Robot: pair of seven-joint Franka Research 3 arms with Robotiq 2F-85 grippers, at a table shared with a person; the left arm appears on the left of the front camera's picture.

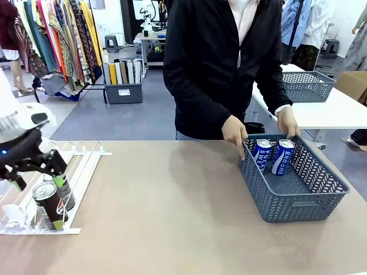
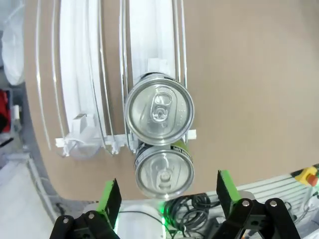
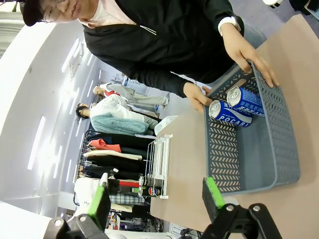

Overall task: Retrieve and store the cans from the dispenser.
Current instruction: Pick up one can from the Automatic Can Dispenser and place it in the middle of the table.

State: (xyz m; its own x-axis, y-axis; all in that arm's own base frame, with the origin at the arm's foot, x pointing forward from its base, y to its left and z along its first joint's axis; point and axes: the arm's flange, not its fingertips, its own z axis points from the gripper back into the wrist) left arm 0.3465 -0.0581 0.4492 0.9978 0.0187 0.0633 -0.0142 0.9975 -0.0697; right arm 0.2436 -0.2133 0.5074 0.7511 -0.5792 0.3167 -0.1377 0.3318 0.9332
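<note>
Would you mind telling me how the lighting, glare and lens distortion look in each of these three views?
Front view: soft, even light, only faint shadows on the table; the left arm's white shell is washed out. Left wrist view: the wide-angle lens bows the dispenser rails, and the silver can tops glint. Right wrist view: rolled sideways, and the strip lights wash out their surroundings.

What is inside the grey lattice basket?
Two blue-and-white cans stand at the far end of the basket. In the front view its near wall covers the floor strip just behind it.
</note>
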